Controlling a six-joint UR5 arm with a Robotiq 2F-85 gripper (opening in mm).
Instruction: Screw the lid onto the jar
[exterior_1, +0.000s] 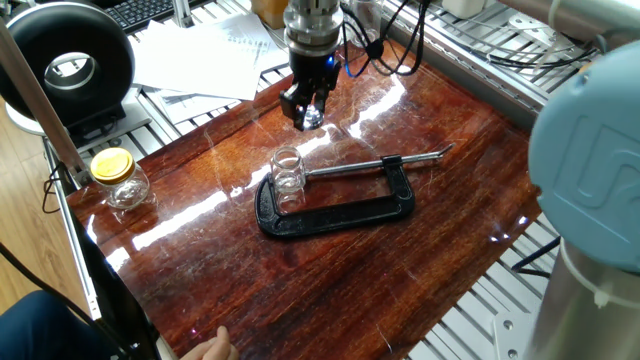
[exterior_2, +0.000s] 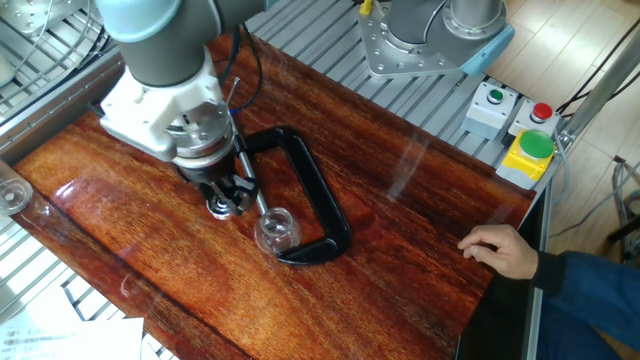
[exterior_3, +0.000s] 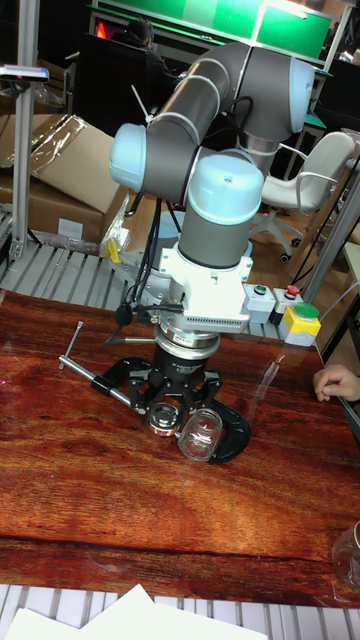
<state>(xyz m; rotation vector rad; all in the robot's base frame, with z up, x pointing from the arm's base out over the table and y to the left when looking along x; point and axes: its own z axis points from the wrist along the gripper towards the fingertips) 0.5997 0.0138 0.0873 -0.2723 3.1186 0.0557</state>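
Observation:
The small clear jar (exterior_1: 287, 170) (exterior_2: 274, 230) (exterior_3: 201, 433) stands upright on the wooden table, held in the jaws of a black C-clamp (exterior_1: 335, 208) (exterior_2: 312, 198). My gripper (exterior_1: 307, 114) (exterior_2: 222, 205) (exterior_3: 165, 415) hangs just above the table, a short way beside the jar and apart from it. It is shut on the small round silver lid (exterior_2: 219, 208) (exterior_3: 163, 419), which faces down between the fingertips. The jar's mouth is open and uncovered.
A rounder glass jar with a yellow lid (exterior_1: 118, 177) stands near the table's edge. A button box (exterior_2: 510, 125) sits at one corner, and a person's hand (exterior_2: 498, 250) (exterior_3: 335, 382) rests on the rim. Papers (exterior_1: 200, 55) and a black ring-shaped device (exterior_1: 70, 65) lie off the board.

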